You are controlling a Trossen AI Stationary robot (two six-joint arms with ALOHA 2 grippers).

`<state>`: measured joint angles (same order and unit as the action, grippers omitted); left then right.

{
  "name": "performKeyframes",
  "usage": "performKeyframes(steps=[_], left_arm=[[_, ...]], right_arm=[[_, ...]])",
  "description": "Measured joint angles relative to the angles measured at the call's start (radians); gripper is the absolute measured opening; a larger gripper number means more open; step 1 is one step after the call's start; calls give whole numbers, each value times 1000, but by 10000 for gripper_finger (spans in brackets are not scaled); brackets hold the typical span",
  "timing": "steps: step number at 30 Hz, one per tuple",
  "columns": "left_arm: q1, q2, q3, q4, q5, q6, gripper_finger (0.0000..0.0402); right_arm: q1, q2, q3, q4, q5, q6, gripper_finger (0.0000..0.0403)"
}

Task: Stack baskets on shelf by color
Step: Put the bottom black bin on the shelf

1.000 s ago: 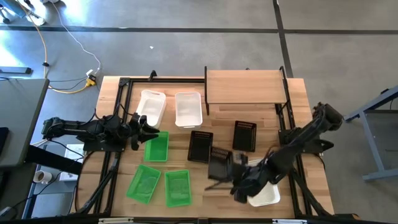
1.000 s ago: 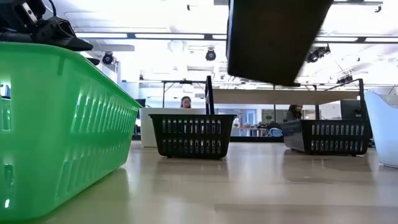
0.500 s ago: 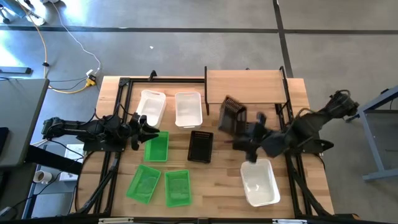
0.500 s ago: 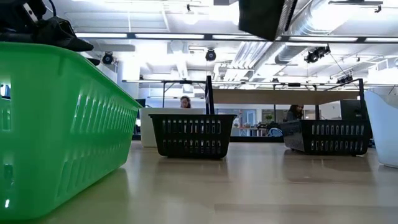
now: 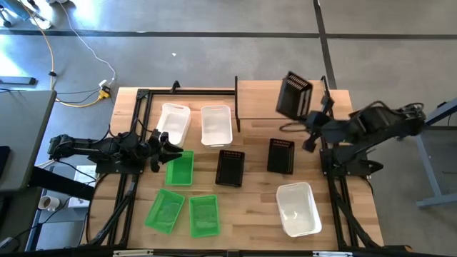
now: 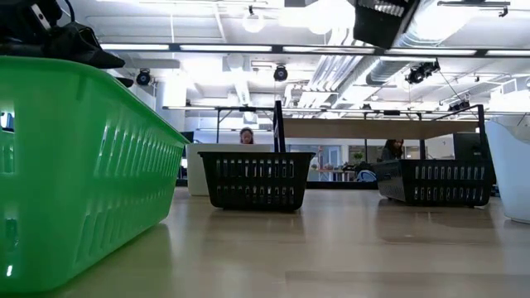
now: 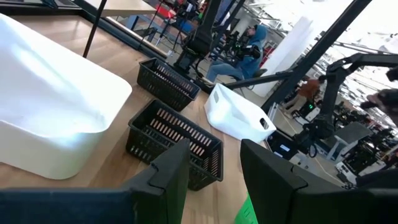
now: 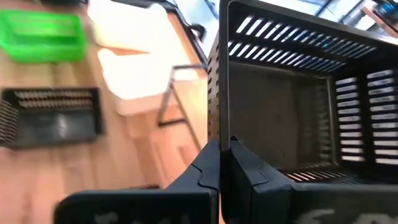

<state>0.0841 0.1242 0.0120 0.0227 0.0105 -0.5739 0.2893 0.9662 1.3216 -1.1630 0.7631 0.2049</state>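
Gripping one wall of a black mesh basket, the right pincer is clamped shut on its rim and holds it tilted in the air over the right part of the shelf, in the upper right of the high view. In the right wrist view the dark fingers meet on the basket's edge with its slotted walls filling the right of the frame.

Two more black baskets sit on the worktop in front of the shelf, one at centre and one right of it, apart from each other. Two white bins lie side by side at the upper left of centre, one left of the other; a third white bin lies at the lower right.

The left pincer rests at the left, fingers parted and holding nothing, at the top edge of a green basket. Two other green baskets lie below it, one left of the other. The shelf carries no basket.
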Motion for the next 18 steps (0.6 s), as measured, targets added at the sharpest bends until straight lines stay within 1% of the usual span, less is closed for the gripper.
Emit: performKeyframes(steps=[4,7,11,18], left_arm=[[0,0,0,0,-1,-23,133],[0,0,0,0,-10,-26,133],[0,0,0,0,-50,-26,133],[0,0,0,0,-86,-29,133]], right_arm=[[-72,-59,-13,-74,-40,-27,0],[-107,-102,-50,-80,-69,-49,0],[-148,-146,-109,-87,-113,-76,0],[-234,-183,-190,-95,-177,-224,0]])
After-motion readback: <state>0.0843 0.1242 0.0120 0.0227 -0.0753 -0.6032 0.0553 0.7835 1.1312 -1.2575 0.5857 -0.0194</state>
